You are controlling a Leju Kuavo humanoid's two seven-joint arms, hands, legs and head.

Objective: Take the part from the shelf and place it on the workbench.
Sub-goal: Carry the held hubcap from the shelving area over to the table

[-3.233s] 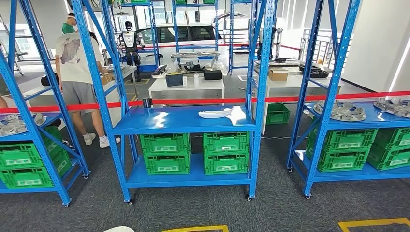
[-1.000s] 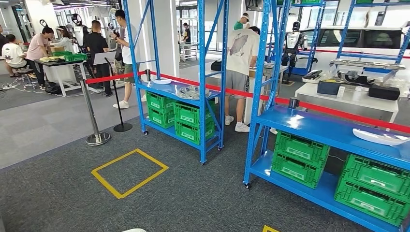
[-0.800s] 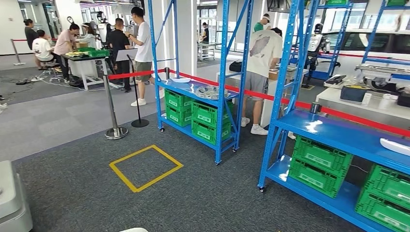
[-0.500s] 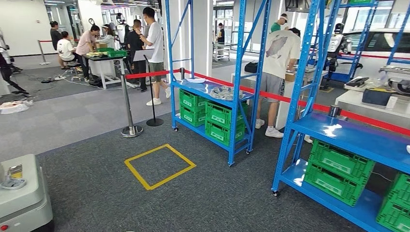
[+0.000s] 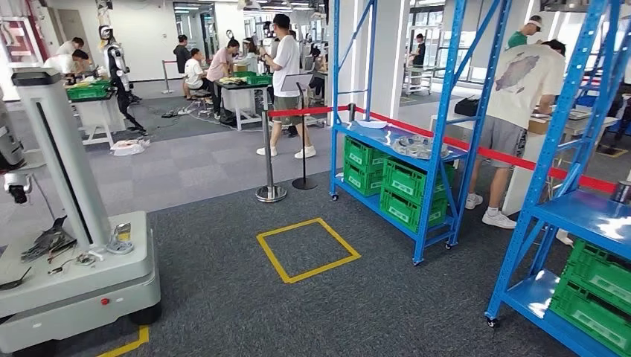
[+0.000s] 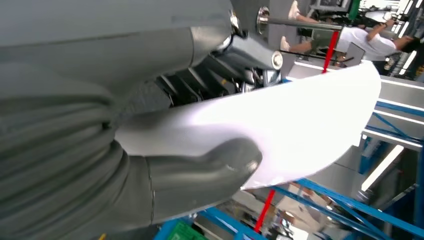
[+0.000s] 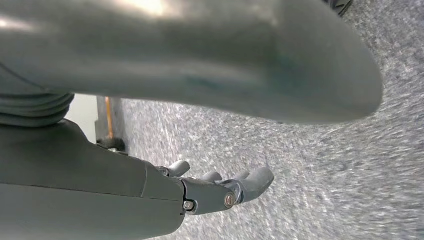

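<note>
Left robot hand grips the white part, thumb pressed over its edge. Right robot hand holds nothing, fingers loosely extended above grey carpet. Head view: yellow floor square centre; grey mobile surface left of it, blue shelf right of it.

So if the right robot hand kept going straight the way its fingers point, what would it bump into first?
Probably just the grey carpet. The right robot hand holds nothing, and ahead of its fingers there is bare floor, though depth is hard to judge from the right wrist view.
</note>
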